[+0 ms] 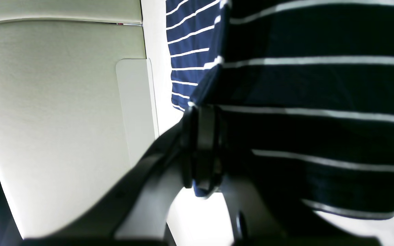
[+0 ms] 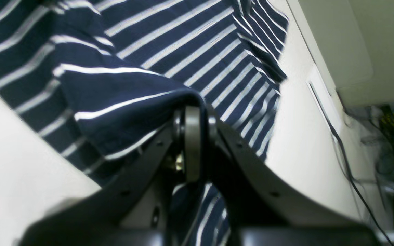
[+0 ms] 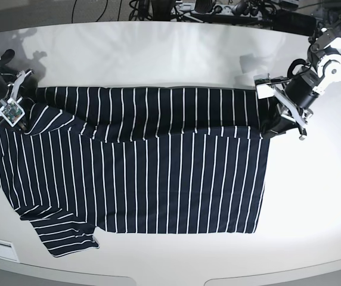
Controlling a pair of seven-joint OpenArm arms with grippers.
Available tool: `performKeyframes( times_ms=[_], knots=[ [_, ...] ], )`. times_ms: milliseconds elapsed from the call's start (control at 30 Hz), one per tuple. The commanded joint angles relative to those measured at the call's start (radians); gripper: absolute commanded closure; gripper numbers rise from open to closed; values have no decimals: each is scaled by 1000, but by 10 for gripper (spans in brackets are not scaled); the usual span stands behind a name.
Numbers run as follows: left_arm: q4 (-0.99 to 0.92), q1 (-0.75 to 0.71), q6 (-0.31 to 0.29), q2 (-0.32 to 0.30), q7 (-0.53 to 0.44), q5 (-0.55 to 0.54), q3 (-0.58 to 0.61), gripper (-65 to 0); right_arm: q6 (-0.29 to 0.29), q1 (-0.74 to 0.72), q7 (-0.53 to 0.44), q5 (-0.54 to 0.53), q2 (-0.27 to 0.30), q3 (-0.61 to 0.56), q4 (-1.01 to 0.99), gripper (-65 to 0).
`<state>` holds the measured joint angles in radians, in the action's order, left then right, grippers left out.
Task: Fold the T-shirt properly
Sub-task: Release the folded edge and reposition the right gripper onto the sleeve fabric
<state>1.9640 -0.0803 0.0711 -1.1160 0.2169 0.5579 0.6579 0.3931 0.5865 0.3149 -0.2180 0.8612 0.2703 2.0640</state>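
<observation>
Navy white-striped cloth T-shirt [image 3: 158, 173] hangs pinched in both the left gripper [image 3: 270, 122] and right gripper [image 3: 16, 114]; carry both corners level, keeping the fold edge taut between them

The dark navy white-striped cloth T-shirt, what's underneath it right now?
The dark navy white-striped cloth T-shirt lies on the white table, its far edge lifted by both grippers. The table beneath the cloth is covered, so anything there cannot be seen.

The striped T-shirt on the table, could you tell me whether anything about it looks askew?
Yes: the dark navy white-striped cloth T-shirt has one sleeve crumpled and sticking out at the near corner, with diagonal wrinkles by the right gripper.
</observation>
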Motion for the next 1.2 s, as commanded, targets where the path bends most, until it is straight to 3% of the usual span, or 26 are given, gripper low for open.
performKeyframes(
  times_ms=[0, 200, 300, 500, 667, 933, 1167],
  knots=[
    [13, 11, 23, -23, -3, 10, -11, 0, -34, -5, -4, -3, 24, 11, 10, 0],
    [13, 11, 23, -23, -4, 9, -11, 0, -160, -14, -55, -22, 25, 11, 10, 0],
    [13, 11, 23, -23, -4, 9, -11, 0, -156, -50, -53, -23, 25, 11, -3, 0],
    [13, 8, 23, -23, -4, 8, -11, 0, -63, -151, -32, -99, 26, -4, -119, 0],
    [13, 9, 23, -23, -4, 6, -11, 0, 10, -268, -4, -96, 26, -131, -237, 0],
    [13, 8, 23, -23, -3, 6, -11, 0, 0, -469, -4, 13, 20, -379, -359, 0],
    [13, 8, 23, -23, -3, 6, -11, 0, 0, -666, 31, 13, 21, -595, -360, 0]
  ],
)
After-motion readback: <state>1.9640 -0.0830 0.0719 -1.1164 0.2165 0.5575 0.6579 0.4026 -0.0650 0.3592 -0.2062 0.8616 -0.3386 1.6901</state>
